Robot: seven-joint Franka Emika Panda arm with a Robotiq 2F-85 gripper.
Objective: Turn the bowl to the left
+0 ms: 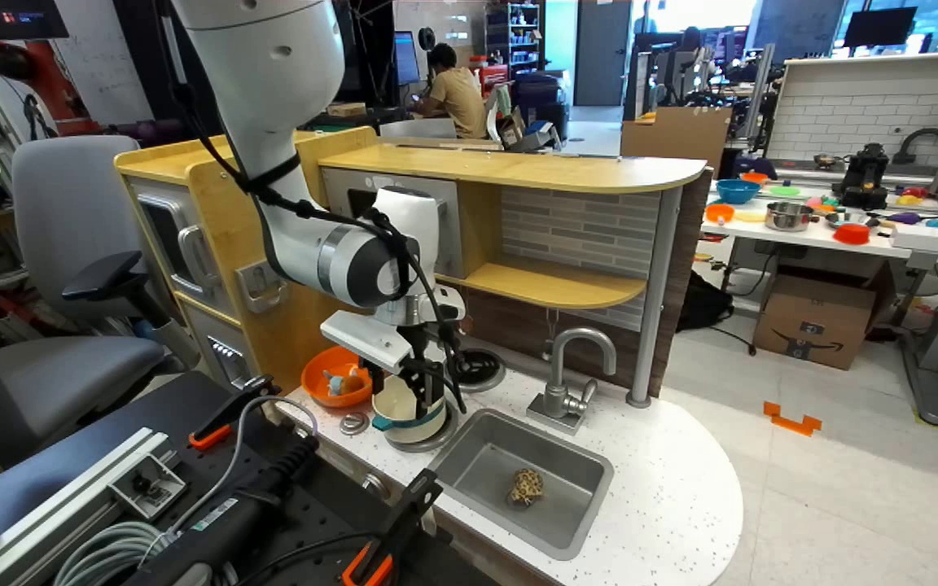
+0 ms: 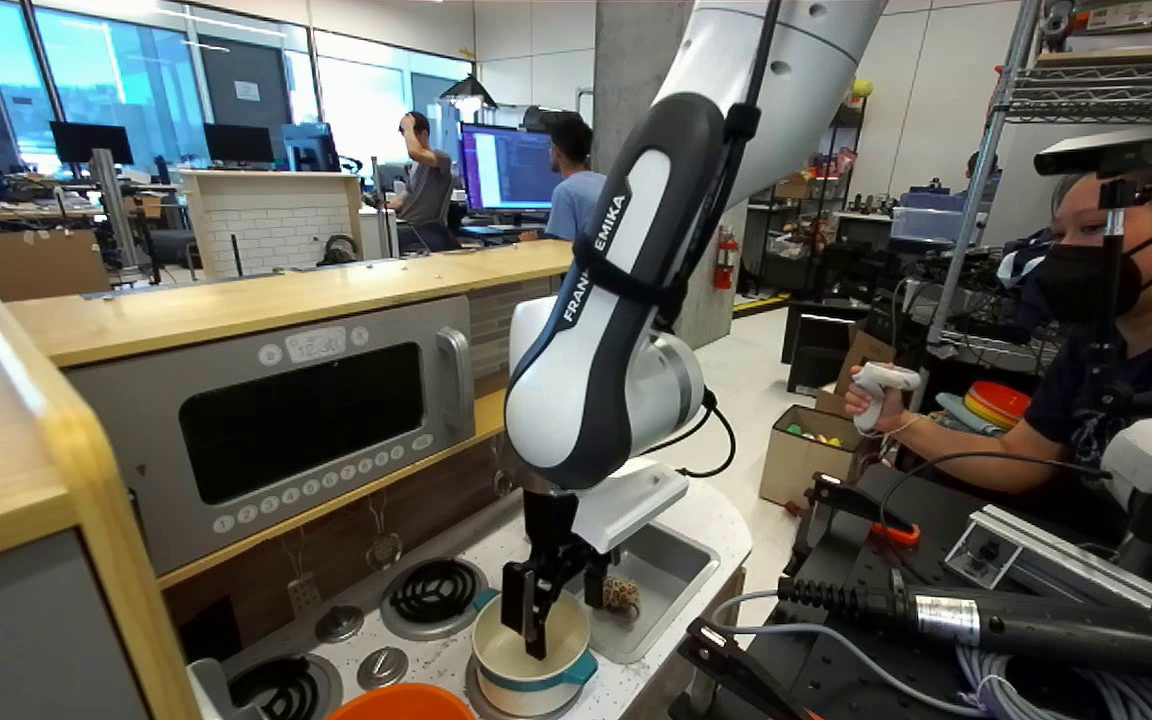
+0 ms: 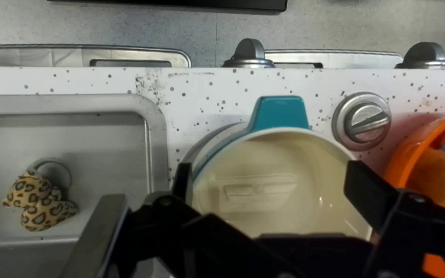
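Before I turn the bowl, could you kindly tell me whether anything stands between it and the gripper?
Nothing visible does: the open gripper is right over the bowl. The orange dish sits close beside the bowl, not between them.

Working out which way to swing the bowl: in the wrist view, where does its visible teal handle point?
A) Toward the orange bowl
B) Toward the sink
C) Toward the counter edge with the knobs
C: in the wrist view the teal handle juts from the rim of the bowl straight toward the counter edge, with the grey knobs just past that edge.
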